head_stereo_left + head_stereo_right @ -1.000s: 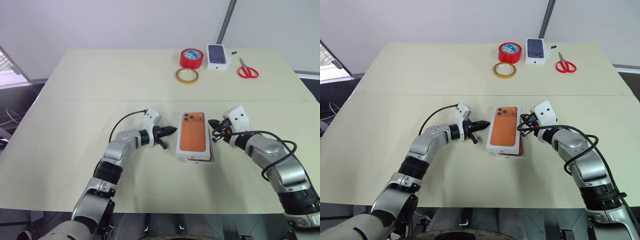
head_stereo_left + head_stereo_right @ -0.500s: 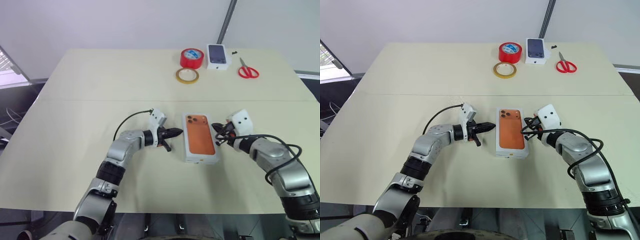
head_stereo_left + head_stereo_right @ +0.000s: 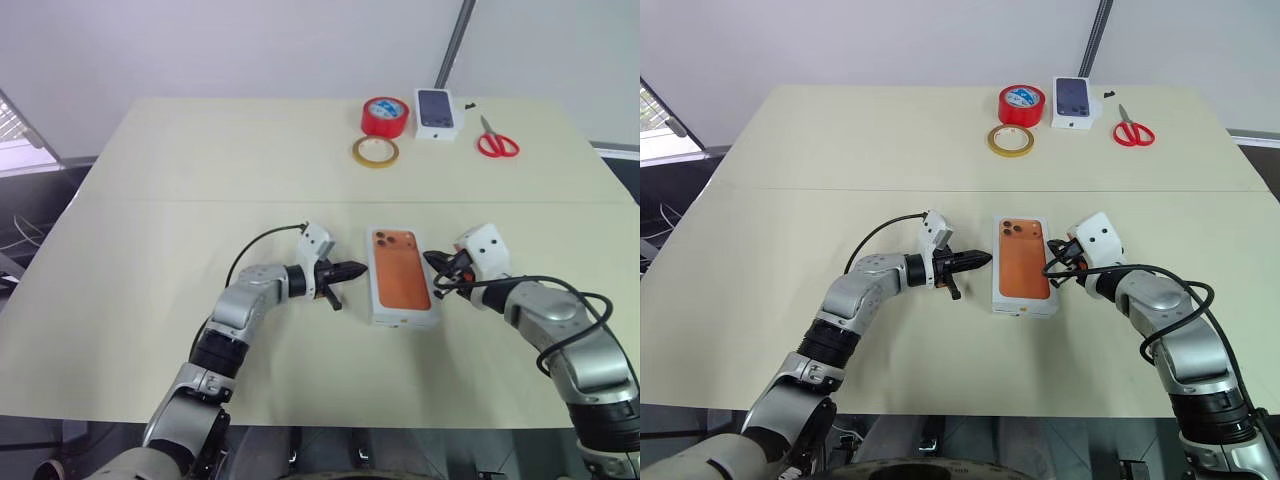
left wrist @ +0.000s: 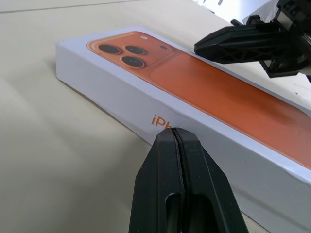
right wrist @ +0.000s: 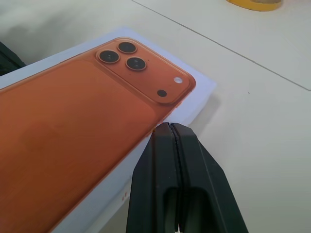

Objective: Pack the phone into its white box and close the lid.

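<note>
The lid, its printed orange phone picture facing up, sits squarely over the white box at the middle of the table. The phone is hidden. My left gripper is shut and empty, with its tip close to the box's left long side, by the orange lettering in the left wrist view. At the opposite long side my right gripper is also shut and empty. Its tip is beside the lid's edge near the printed camera lenses. I cannot tell whether either tip touches the box.
At the far edge of the table are a red tape roll, a yellow tape ring, a small white box with a dark phone picture and red scissors. A seam crosses the tabletop behind the box.
A second ago the lid lay offset and skewed on the box; now it sits flush over it. Both grippers stay shut at its two long sides.
</note>
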Controlling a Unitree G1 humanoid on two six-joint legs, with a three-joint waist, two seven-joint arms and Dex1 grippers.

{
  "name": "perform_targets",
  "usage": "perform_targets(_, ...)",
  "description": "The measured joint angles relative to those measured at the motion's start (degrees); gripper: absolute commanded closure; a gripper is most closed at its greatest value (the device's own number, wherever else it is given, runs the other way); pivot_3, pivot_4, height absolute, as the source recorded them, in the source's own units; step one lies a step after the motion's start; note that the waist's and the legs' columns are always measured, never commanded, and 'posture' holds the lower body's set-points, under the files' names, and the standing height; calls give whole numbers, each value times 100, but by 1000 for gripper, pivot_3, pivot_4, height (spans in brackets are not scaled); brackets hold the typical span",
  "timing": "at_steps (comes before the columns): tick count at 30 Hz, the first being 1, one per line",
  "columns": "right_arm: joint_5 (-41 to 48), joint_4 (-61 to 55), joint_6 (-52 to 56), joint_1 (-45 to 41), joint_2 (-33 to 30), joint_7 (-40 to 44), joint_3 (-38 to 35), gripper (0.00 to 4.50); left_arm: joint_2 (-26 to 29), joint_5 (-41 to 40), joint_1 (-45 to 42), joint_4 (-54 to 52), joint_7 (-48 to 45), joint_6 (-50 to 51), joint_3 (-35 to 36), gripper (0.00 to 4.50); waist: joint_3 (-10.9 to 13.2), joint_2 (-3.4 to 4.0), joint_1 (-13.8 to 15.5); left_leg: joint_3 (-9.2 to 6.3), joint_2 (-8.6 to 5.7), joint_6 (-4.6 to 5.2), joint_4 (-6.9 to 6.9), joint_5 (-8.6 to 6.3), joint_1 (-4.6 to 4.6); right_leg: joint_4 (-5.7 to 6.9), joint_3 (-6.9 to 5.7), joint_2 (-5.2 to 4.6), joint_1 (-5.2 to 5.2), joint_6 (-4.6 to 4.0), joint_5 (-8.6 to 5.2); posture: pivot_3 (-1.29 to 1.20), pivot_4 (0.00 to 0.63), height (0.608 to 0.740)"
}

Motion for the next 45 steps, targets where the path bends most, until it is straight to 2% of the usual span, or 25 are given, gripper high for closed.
perform_targets(25,-5,-618,333,293,-237,644,-46,4481,295,-27,480,-784,-162,363,-241,4500,-4,0,-3,0,0,0,2,0,2,1,0,-1,2,0,0,0,150,740)
perform_targets(33,-9,57,387,-5,44,309,-382,4481,57,-25,220,-416,177,112,-25,4500,-4,0,-3,0,-1,0,4,0,1,3,0,-1,1,0,0,0,150,740)
perform_targets(40,-454,467,135,-33,53,127,-196,4481,-48,76,-6,-87,408,-128,54,4500,-5,2,-17,2,-2,-6,4,4,4,12,0,0,0,0,0,0,150,740)
perform_targets(45,-445,425,128,-35,237,184,-158,4481,-96,106,47,-71,413,-92,-15,4500,-5,2,-5,2,-5,-5,5,3,3,12,1,-2,0,0,0,0,150,740)
